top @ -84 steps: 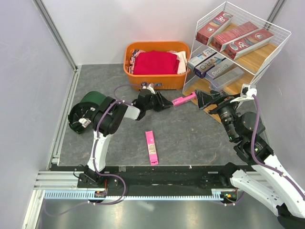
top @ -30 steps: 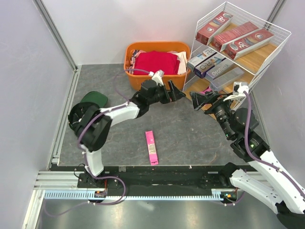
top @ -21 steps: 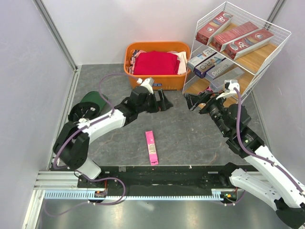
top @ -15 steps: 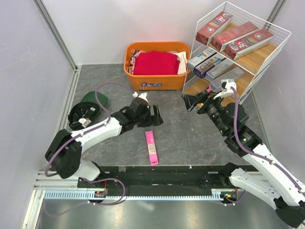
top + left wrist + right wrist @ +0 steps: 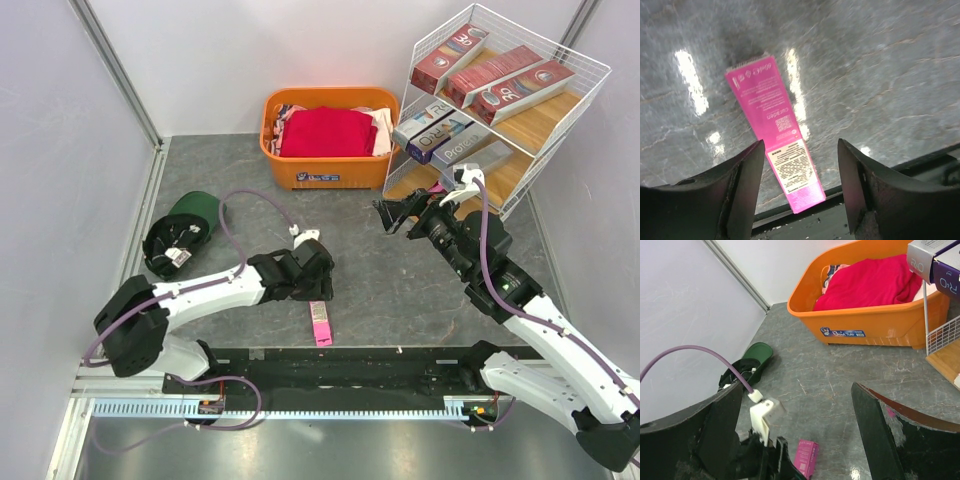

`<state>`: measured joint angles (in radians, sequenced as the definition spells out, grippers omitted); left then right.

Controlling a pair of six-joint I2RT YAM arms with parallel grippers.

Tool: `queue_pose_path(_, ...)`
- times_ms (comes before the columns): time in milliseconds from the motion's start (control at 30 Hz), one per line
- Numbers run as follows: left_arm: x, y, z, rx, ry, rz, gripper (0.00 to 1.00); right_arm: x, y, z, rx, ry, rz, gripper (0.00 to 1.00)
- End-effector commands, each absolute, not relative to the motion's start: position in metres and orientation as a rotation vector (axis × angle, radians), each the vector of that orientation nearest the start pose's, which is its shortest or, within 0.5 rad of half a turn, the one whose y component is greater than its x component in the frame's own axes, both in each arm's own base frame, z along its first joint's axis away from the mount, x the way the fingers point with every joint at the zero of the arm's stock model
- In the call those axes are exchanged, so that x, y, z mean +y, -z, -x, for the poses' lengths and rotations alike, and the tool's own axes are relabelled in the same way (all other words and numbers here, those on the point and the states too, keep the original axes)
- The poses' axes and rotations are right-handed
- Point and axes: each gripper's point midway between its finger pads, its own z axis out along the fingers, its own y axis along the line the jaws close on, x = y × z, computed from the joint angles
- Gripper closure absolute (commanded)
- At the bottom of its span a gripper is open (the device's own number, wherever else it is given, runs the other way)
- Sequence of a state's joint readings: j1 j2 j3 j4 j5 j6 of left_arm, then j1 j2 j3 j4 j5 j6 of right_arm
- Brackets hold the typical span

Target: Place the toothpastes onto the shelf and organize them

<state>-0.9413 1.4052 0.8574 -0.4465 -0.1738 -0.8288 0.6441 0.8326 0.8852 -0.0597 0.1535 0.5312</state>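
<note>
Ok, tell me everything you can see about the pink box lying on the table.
The pink box is a long, narrow carton, cardboard by its look. It is bright pink with small white print, a QR code and a white label panel toward its near end. It lies flat and closed on the grey table, one end close to the table's near edge. The left gripper hangs just above it, jaws open, a finger on each side. Whether the fingers touch it I cannot tell.

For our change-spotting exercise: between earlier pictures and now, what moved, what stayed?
The left claw swung from the orange plastic basket toward the near edge, now open over the pink cardboard toothpaste box. The right claw backed off the white wire shelf, open. Box and basket stayed.
</note>
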Motion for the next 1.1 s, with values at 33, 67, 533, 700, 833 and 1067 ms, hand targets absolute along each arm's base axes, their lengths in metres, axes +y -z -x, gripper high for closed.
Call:
queue_pose_path(33, -0.268, -0.046, -0.178, 2.666, 0.328, -0.050, 0.32, 0.199, -0.363, -0.270, 1.575, -0.835, -0.038, 0.02)
queue_pose_path(67, -0.269, -0.045, -0.176, 2.675, 0.315, -0.057, 0.32, 0.199, -0.363, -0.270, 1.577, -0.836, -0.035, 0.02)
queue_pose_path(533, -0.266, -0.025, -0.174, 2.689, 0.182, -0.114, 0.54, 0.205, -0.354, -0.272, 1.601, -0.845, -0.022, 0.02)
queue_pose_path(700, -0.272, -0.060, -0.186, 2.599, 0.233, -0.152, 0.68, 0.214, -0.345, -0.273, 1.635, -0.873, -0.005, 0.02)
queue_pose_path(833, -0.276, -0.098, -0.197, 2.496, 0.303, -0.152, 0.69, 0.222, -0.337, -0.272, 1.668, -0.903, 0.007, 0.02)
queue_pose_path(1067, -0.280, -0.181, -0.209, 2.236, 0.535, -0.147, 0.77, 0.232, -0.324, -0.274, 1.714, -0.933, 0.018, 0.02)
